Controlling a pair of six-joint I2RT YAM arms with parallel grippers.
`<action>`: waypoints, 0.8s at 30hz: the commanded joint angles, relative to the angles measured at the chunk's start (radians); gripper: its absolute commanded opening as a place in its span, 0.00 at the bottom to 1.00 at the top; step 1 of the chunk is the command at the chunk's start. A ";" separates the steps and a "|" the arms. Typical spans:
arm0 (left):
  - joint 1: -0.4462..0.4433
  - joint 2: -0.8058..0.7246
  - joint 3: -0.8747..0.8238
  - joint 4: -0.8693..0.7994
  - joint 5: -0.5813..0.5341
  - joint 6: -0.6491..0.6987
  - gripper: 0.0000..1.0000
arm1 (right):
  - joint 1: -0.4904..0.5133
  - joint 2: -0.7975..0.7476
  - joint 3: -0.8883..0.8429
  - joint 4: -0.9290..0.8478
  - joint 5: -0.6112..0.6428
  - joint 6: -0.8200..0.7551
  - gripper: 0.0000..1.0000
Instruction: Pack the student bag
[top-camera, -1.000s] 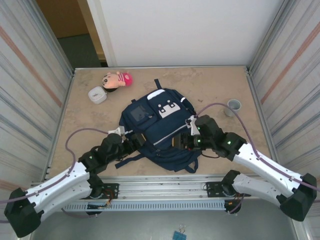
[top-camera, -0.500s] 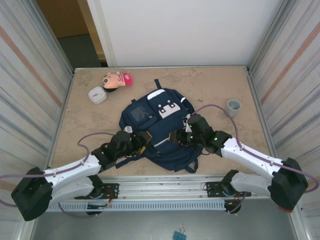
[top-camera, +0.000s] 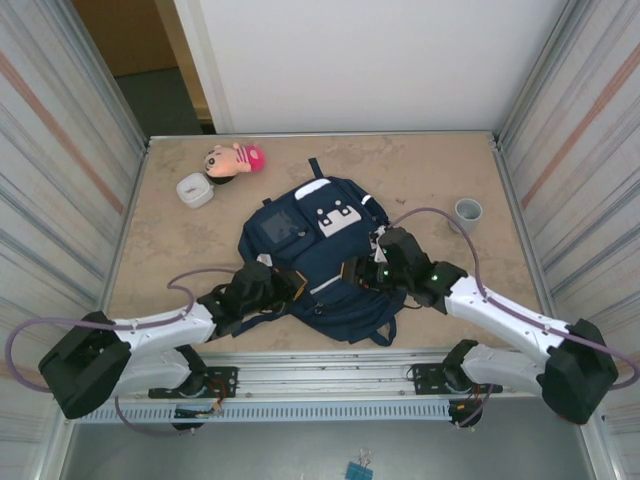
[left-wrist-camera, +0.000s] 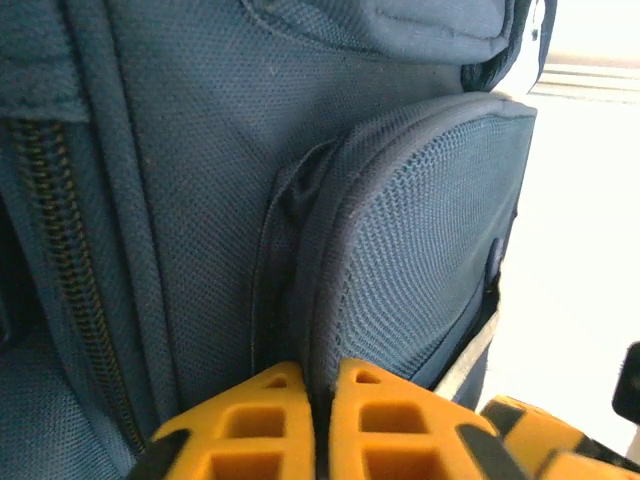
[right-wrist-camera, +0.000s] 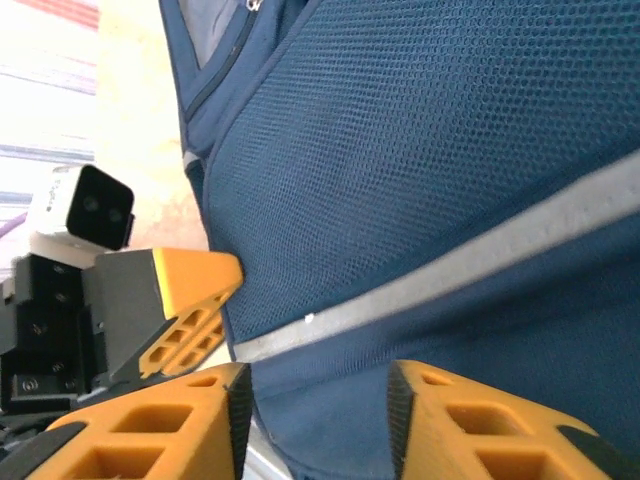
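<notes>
The student bag, navy blue with white patches, lies flat in the middle of the table. My left gripper is at its left side pocket. In the left wrist view the yellow fingers are pressed together on a fold of the bag at the seam of the mesh pocket. My right gripper hovers over the front pocket. Its jaws stand wide apart, with the bag's fabric and the white stripe between and beyond them. The left gripper's finger shows in the right wrist view.
A plush doll and a small white container lie at the back left. A grey cup stands at the right. Corrugated metal walls close in both sides of the table.
My left gripper has slid right, in against the bag's left side pocket. The right gripper has dipped lower over the front pocket and is still moving.
</notes>
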 joint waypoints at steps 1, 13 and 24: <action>-0.035 0.000 0.032 0.049 -0.045 -0.052 0.00 | 0.093 -0.100 0.066 -0.166 0.175 -0.027 0.44; -0.103 -0.019 0.038 0.087 -0.189 -0.179 0.00 | 0.444 0.110 0.224 -0.328 0.390 0.153 0.45; -0.153 -0.019 0.038 0.144 -0.272 -0.226 0.00 | 0.423 0.311 0.281 -0.205 0.300 0.116 0.48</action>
